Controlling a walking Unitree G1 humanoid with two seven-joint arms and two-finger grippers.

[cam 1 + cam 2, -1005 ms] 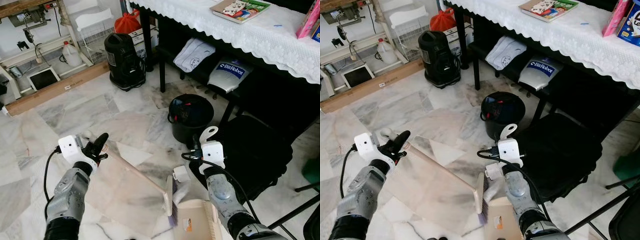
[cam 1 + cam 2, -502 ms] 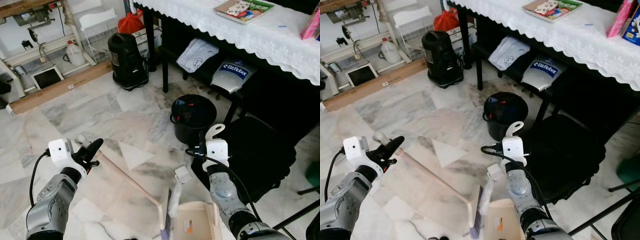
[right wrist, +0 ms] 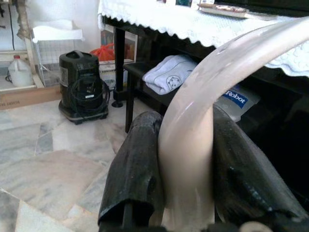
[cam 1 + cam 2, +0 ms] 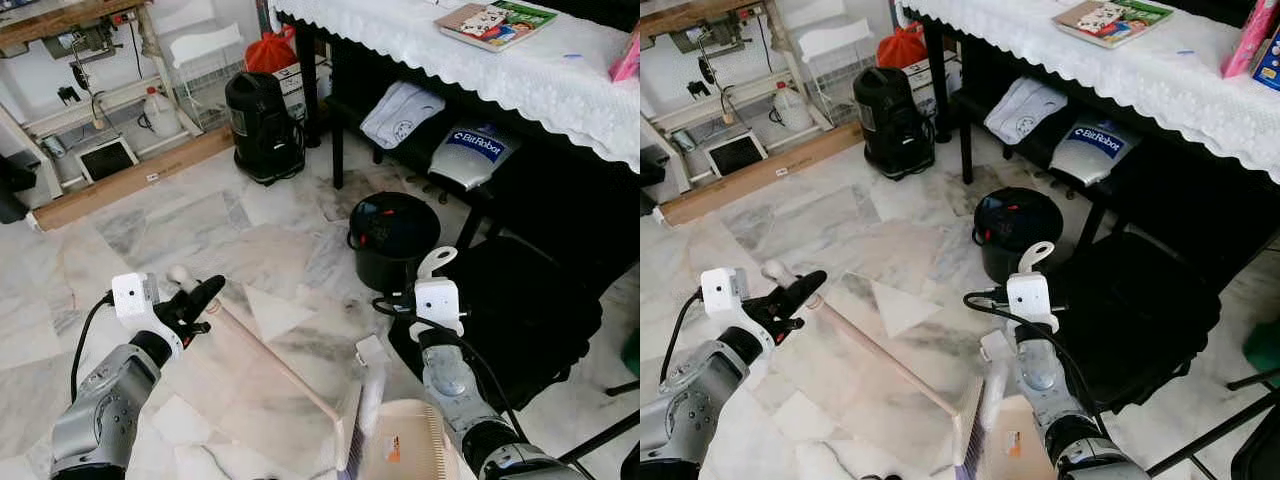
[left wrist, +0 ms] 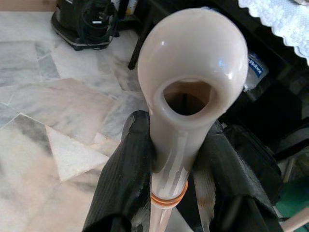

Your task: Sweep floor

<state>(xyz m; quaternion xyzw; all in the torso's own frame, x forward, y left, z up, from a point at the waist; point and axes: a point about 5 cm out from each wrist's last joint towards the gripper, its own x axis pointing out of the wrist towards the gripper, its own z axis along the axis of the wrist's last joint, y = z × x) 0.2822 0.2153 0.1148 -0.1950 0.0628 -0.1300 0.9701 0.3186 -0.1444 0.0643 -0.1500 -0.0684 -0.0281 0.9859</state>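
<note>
The left pincer (image 4: 195, 302) is clenched around the beige broom handle (image 5: 186, 104) just below its rounded, holed end. From there the broom (image 4: 275, 365) slants down across the marble floor (image 4: 170, 225) to its head beside the dustpan (image 4: 405, 450). The right pincer (image 3: 186, 174) is clamped on the dustpan's curved beige handle (image 3: 227, 72), holding the pan low by the broom head. Beyond them stand a black bucket (image 4: 397, 235), a black vacuum cleaner (image 4: 262, 125) and a worktop (image 4: 520, 70) with a white lace cloth.
</note>
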